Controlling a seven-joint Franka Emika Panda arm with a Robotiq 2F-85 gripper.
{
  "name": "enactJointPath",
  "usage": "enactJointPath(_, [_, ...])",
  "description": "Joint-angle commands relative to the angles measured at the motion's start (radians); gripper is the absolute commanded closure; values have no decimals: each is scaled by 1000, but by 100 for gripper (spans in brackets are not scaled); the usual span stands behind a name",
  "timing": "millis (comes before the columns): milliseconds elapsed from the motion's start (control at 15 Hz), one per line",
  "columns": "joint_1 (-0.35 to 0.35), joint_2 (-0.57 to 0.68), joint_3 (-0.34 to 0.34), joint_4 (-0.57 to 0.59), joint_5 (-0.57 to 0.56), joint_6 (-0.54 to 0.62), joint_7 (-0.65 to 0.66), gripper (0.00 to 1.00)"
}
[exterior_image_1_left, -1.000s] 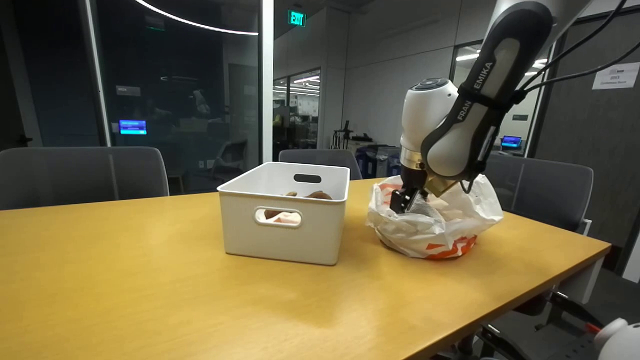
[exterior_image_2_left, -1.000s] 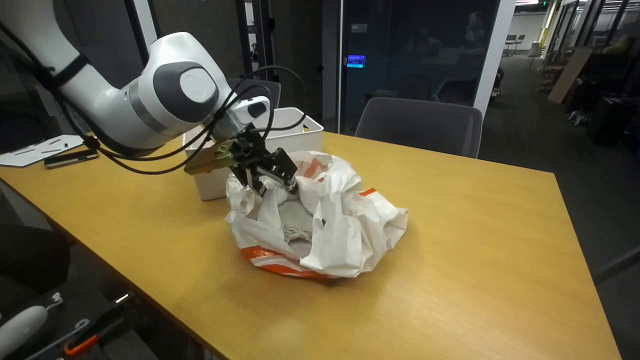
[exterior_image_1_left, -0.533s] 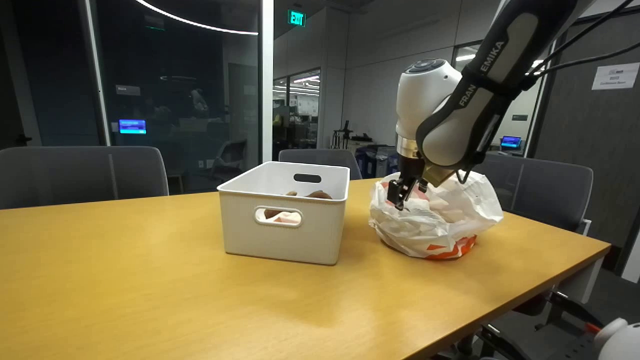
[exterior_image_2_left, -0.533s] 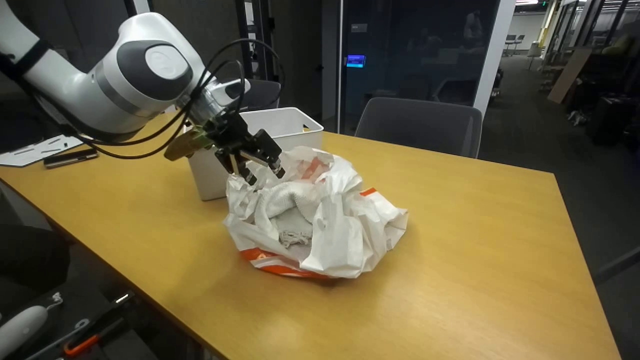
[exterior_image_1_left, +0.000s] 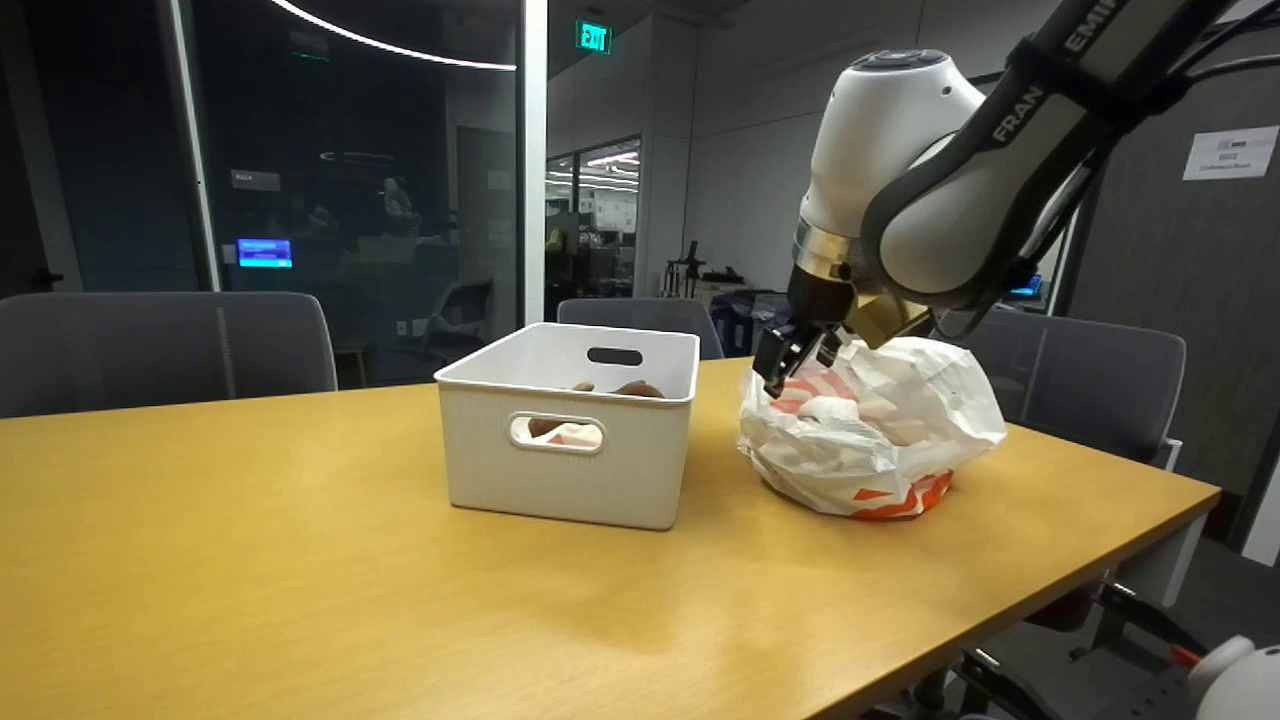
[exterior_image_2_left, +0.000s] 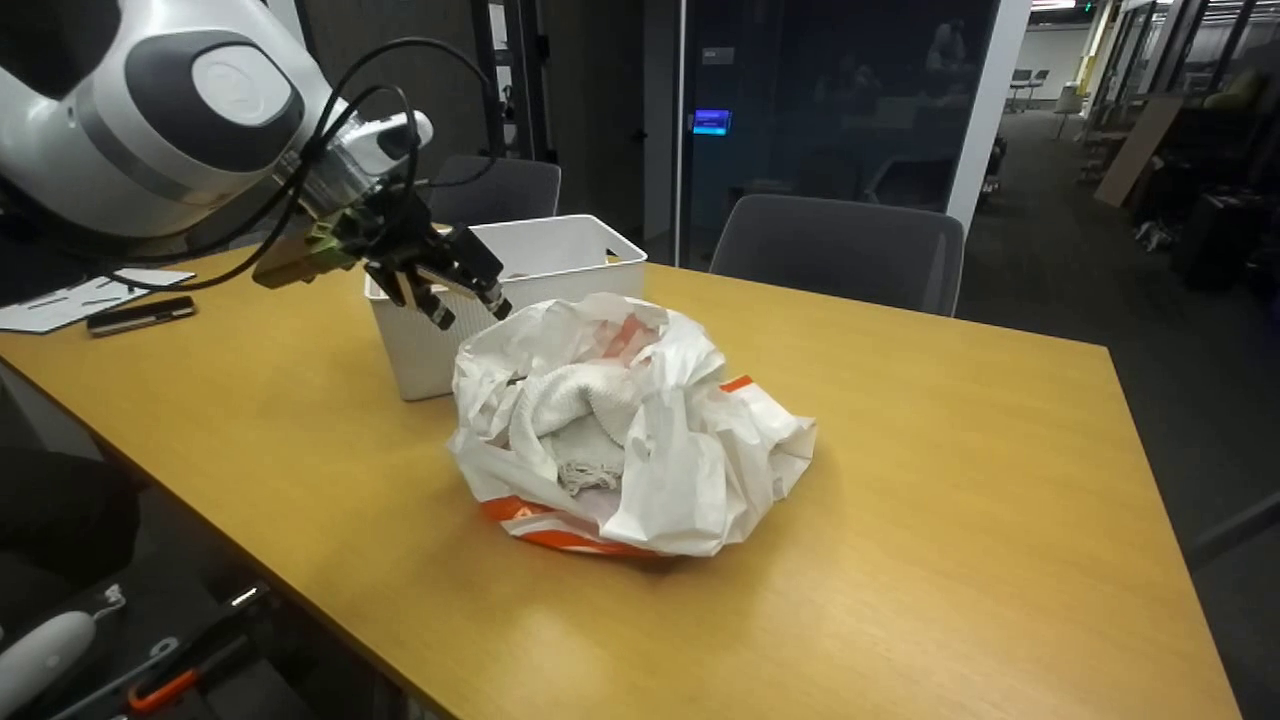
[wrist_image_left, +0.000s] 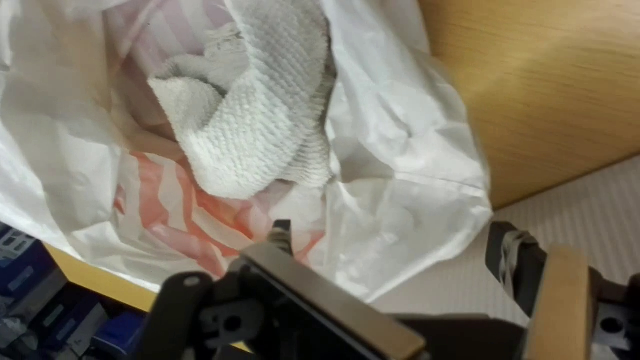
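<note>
In an exterior view, bin (exterior_image_1_left: 560, 480) contents (exterior_image_1_left: 637, 390), wrist view, towel (wrist_image_left: 250, 135) in bag (wrist_image_left: 410, 150)

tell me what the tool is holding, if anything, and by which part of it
Nothing is held: the tool stands open, with nothing between its jaws. The white cloth lies in the plastic bag.

Table (exterior_image_1_left: 560, 610) shows soft sheen in both exterior views; glass (exterior_image_1_left: 350, 120) behind is dim, curved light strip (exterior_image_1_left: 480, 65) bright. Faint shadow under bag (exterior_image_2_left: 690, 480). Wrist view: fingers (wrist_image_left: 562, 300) look soft, out of focus.
</note>
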Motion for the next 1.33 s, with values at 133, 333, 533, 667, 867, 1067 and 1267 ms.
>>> enactJointPath(133, [257,162,-189,-27,69,173,-40,0])
enactJointPath(333, [300,273,-180,29,71,229,-34,0])
enactJointPath(533, [278,406,-138,127,29,224,-48,0])
enactJointPath(667, [287,516,-144,194,21,156,-74,0])
enactJointPath(867, [495,440,-335,157,84,162,-81,0])
enactJointPath(1067, [293,522,-139,161,49,175,-56,0])
enactJointPath(1267, [311,545,-151,189,12,184,-72,0])
